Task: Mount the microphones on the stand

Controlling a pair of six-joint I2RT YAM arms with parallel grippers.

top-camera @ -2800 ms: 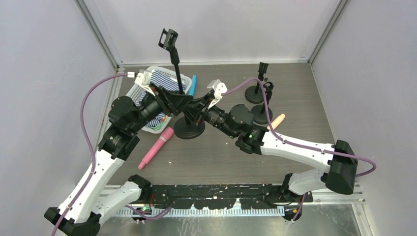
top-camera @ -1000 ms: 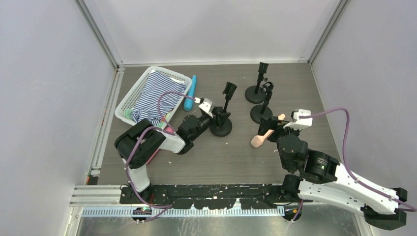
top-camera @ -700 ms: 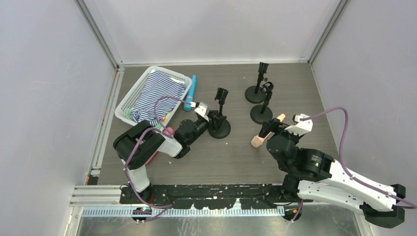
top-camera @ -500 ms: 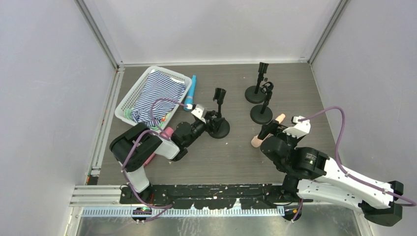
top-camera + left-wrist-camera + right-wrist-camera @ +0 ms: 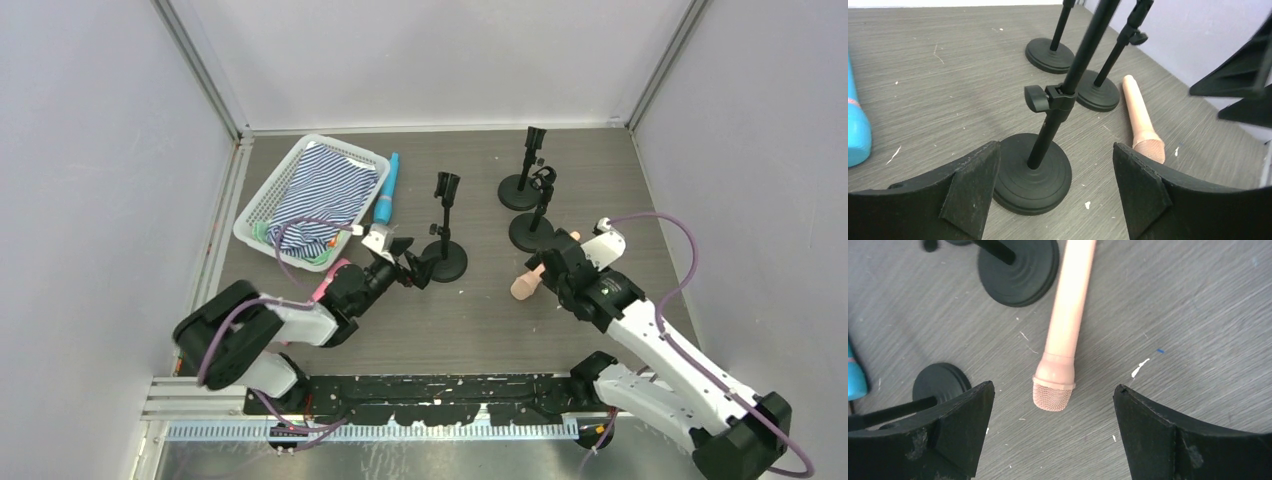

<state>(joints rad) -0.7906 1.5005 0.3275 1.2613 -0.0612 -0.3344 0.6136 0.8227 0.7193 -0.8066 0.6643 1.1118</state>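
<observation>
Precision matters: the right gripper [image 5: 1053,386], spread wide above the peach microphone [image 5: 1068,305], should descend onto its handle before closing, while the left gripper [image 5: 1055,146], also spread, faces the stand [image 5: 1068,90].

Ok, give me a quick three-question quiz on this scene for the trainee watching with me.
1. How many stands are in view?
2. True or false: the right gripper is open over the peach mic.
3. Which mic lies beside the basket? A pink, B blue, C peach.
Key: 1 three; 2 true; 3 B, the blue mic.
</observation>
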